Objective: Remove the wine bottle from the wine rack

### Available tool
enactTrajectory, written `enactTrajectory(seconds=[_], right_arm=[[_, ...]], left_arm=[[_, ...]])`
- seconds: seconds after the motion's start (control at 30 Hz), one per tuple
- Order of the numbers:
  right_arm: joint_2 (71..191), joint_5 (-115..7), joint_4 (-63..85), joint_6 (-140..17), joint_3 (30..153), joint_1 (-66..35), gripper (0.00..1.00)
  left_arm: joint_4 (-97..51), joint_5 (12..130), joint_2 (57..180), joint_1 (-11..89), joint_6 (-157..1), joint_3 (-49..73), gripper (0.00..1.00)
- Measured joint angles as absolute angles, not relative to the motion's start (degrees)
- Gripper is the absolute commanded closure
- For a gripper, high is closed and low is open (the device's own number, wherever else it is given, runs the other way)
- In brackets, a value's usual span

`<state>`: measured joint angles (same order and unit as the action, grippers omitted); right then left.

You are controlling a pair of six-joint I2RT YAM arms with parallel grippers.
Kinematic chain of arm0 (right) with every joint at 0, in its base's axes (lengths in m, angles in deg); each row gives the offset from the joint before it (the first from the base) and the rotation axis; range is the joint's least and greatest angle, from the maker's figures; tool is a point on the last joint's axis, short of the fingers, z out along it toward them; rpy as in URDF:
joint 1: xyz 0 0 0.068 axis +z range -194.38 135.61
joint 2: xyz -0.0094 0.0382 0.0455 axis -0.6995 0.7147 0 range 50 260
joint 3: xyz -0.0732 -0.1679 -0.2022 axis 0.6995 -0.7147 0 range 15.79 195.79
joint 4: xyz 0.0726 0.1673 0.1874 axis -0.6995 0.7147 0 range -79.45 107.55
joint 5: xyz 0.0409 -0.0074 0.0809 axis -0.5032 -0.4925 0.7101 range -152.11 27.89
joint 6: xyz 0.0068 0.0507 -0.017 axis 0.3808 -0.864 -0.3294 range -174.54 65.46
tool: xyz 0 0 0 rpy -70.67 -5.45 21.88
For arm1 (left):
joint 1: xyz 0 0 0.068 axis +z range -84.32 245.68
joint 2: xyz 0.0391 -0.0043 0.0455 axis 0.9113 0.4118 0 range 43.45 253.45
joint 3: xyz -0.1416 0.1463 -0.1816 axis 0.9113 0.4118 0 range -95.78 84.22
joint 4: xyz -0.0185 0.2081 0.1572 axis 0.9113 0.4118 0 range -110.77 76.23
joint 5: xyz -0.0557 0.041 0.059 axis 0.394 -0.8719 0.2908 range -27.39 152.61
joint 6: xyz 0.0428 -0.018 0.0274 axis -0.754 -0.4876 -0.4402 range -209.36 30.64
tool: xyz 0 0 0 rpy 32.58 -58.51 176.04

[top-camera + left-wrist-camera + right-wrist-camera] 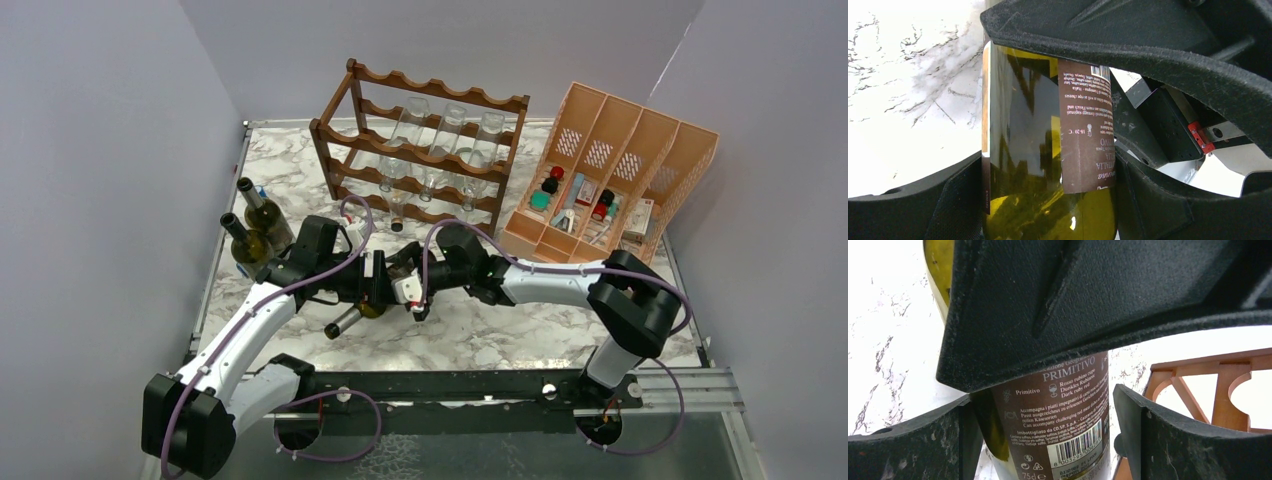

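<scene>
Two claws on one wine bottle (1018, 150): grips its body with left claw (1048, 125), straddles its label with right claw (1048, 390), cannot tell if clamped.

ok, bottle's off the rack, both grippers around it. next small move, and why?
Probably close the right gripper on the wine bottle: its fingers straddle it with a gap on one side, while only the left gripper clamps it.

Olive-green wine bottle (1023, 150); dark brown wine rack (420, 150); grey-veined white table (480, 330)
</scene>
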<state>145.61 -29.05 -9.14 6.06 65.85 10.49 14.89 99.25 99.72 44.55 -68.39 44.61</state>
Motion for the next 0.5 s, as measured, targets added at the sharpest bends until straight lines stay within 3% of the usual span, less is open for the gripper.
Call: enactTrajectory(seconds=[0.17, 0.3, 0.5], right_arm=[[145.68, -28.37, -10.45, 5.03, 65.46, 10.92, 0.08], [145.68, -27.67, -12.31, 3.7, 64.84, 11.19, 0.16], [145.7, -27.6, -17.9, 1.23, 62.11, 11.19, 0.3]], left_arm=[[14.93, 99.25, 99.83, 44.53, -68.36, 44.59, 0.5], [15.09, 99.23, 100.14, 44.55, -68.36, 44.3, 0.47], [15.63, 99.21, 100.2, 44.53, -68.41, 43.71, 0.29]])
